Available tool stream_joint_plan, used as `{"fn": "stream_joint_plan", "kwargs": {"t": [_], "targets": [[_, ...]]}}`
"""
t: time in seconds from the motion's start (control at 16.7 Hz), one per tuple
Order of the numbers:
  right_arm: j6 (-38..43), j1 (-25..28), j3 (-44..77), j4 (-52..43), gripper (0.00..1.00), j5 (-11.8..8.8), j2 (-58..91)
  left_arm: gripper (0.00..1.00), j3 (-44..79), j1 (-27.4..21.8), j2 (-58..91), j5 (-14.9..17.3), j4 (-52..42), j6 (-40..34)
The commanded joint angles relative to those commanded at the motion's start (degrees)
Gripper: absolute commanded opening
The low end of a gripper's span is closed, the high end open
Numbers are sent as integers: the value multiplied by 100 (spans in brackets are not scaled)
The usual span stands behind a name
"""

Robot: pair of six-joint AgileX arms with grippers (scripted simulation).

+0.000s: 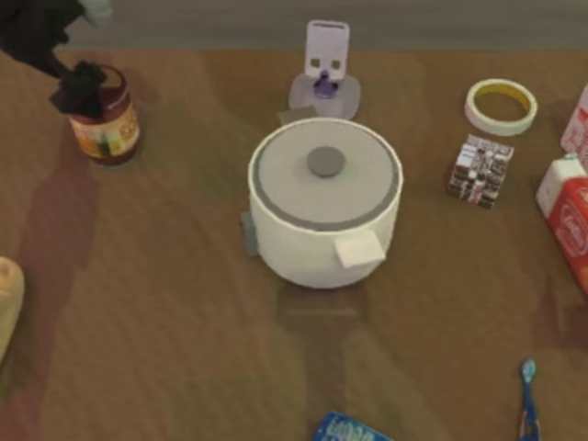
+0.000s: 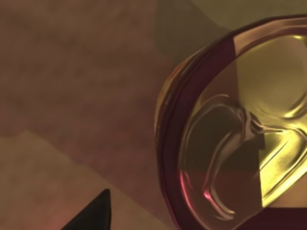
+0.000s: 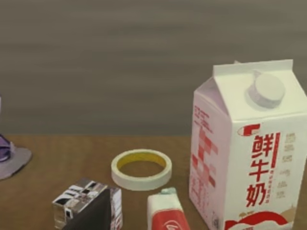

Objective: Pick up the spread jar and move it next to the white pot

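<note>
Jar [image 1: 106,124] stood near the table's [image 1: 165,303] far left corner, well apart from the pot [image 1: 323,204]; left gripper [image 1: 83,89] sat over its lid for a grasp, grip state unclear.

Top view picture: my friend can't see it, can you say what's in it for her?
Seen from above, the left gripper is down on the spread jar at the brown table's far left. The big white pot stands in the middle, well apart from the jar. A tape ring and a shiny cube lie to the right.
</note>
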Motion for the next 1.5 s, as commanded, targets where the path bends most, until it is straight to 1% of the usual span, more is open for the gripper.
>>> {"fn": "stream_joint_plan", "kwargs": {"t": [0.12,0.54,0.78,1.5], "targets": [[0,0,0,0,100,0,0,100,-79,-23,-1,2,92,-1],[0,0,0,0,100,0,0,100,-925,-150,53,-14,1024,-114],[0,0,0,0,100,0,0,100,-952,-154,55,-15,1054,-117],[0,0,0,0,100,0,0,10,-952,-154,55,-15,1054,-117]]}}
